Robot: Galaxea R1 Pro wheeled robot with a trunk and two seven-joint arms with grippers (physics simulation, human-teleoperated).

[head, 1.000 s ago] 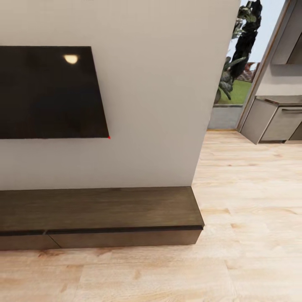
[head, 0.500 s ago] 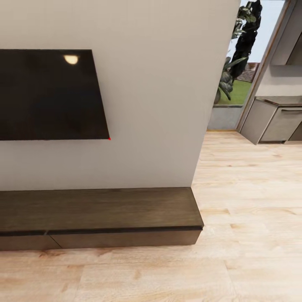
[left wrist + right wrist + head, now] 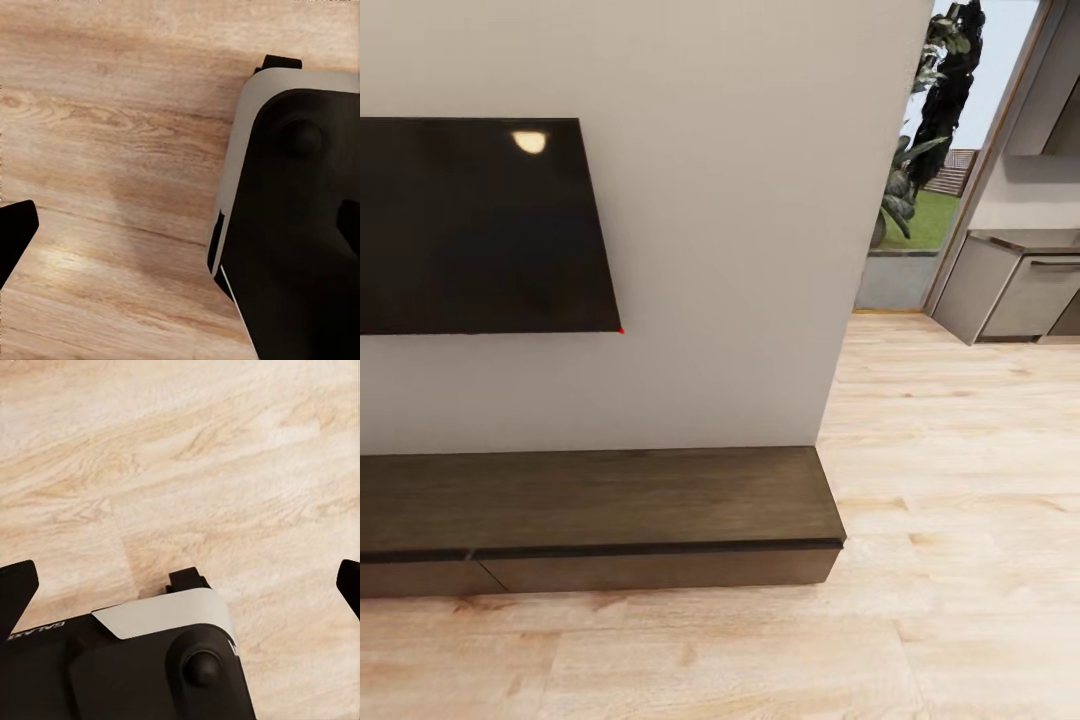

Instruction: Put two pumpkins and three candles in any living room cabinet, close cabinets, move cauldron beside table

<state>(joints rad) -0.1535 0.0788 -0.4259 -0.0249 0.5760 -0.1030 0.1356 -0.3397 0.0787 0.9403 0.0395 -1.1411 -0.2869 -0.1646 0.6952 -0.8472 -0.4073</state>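
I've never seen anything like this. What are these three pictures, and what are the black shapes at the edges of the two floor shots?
These are simulator renders from a wheeled robot with two arms. The big picture comes from a camera on its head. It faces a white wall with a dark screen hung on it, and below that a long low brown cabinet, its drawer fronts shut and its top bare. To the right, the wooden floor runs on towards grey kitchen units and a plant by a window.

The two smaller pictures come from cameras on each arm, looking down along the fingers. The black tips at the edges are the left fingers and right fingers, spread wide and holding nothing. The black and white shape in each is probably the robot's own base over the floor.
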